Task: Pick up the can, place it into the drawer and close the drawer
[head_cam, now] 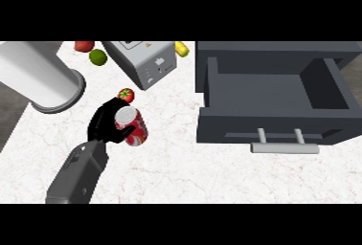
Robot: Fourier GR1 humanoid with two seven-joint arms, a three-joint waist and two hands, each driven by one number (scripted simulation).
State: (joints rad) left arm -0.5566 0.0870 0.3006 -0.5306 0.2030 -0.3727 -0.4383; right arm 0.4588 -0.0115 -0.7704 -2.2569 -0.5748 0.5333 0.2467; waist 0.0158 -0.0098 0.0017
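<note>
Can point(131, 127), red with a silver top, sits inside the left hand's point(106, 122) curled fingers on the counter point(184, 162).

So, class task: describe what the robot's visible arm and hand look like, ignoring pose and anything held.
One arm shows: a grey, boxy forearm with angular panels, ending in a black hand with fingers and a thumb. No cables or sleeves are visible. The other arm is out of view.
</note>
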